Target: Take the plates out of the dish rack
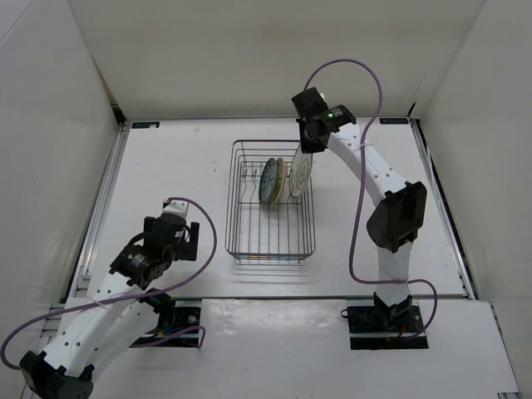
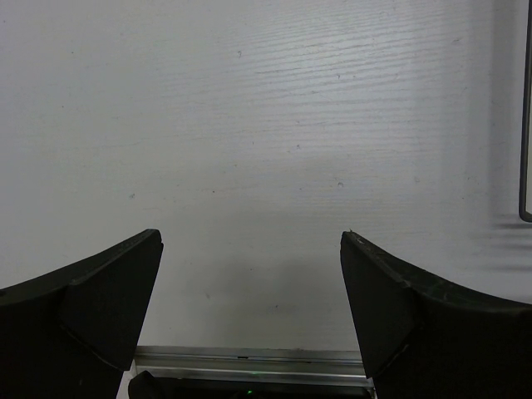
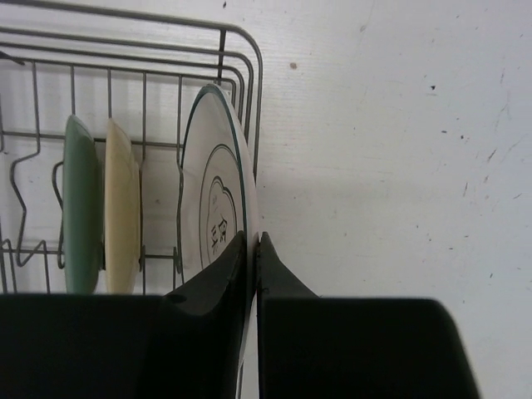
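- Right gripper (image 1: 305, 150) is clamped on the top rim of the white round plate with thin dark rings and centre marks (image 3: 218, 187). The wrist view shows both fingers (image 3: 220, 278) pinched tight on the edge, no gap.
- That plate stands on edge in the rightmost slot of the rectangular dark wire dish rack (image 1: 270, 241), close against the rack's right wall.
- Cream-yellow round plate (image 1: 281, 174) and blue-grey patterned round plate (image 1: 268, 183) stand upright just to its left, close together, both in the rack.
- Left gripper (image 1: 184, 231) hovers wide open over the white table (image 1: 166, 166), well apart from the rack's left side, holding nothing.
- Step in hand, as judged: extract the white plate. No plate is out of the rack yet.
- Cannot tell whether the plate's lower edge is seated between the prongs or off them, since the bottom is hidden in both views. Safer to assume seated.
- To do it well: pull straight up along the plate's own plane until the lower edge is above the top wire, then translate right to open table.
- Keep the plate vertical during the lift. A tilt left would likely tap the cream plate, and a tilt right could catch the wall wire.
- The grip is a rim pinch on what looks like smooth glaze, so the plate could pivot or slip. Move slowly, no wrist snaps.
- Set-down: lower right of the rack and lay it flat before releasing.
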Robot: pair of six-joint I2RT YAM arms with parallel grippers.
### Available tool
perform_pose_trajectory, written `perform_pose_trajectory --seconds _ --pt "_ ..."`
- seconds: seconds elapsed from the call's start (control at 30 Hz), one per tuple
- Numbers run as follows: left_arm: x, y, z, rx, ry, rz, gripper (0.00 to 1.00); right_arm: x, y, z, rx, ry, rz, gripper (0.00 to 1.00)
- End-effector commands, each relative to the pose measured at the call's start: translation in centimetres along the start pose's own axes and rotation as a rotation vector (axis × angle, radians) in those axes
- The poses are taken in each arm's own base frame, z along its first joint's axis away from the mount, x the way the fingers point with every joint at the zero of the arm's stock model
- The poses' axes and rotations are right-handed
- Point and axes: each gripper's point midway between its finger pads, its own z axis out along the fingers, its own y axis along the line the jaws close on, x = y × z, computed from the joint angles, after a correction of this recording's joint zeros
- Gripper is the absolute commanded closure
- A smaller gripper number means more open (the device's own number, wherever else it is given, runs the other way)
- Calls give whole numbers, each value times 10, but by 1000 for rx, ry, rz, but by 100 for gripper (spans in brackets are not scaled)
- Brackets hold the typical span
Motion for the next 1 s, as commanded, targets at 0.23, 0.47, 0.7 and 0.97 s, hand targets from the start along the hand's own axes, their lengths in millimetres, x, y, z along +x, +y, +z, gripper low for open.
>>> perform_pose_trajectory --seconds 0.23,0.47,0.7,0.97 --pt "-10 1 -6 5 -31 -8 0 -62 -13 -83 -48 -245 51 100" --pt "-10 1 -6 2 -30 -12 0 -47 -71 -131 99 -347 88 100" --pt "-8 1 -5 2 -16 -9 0 0 -145 -131 197 -409 330 100" --pt "-8 0 -5 4 -15 -8 0 82 -186 -34 -10 -181 725 100"
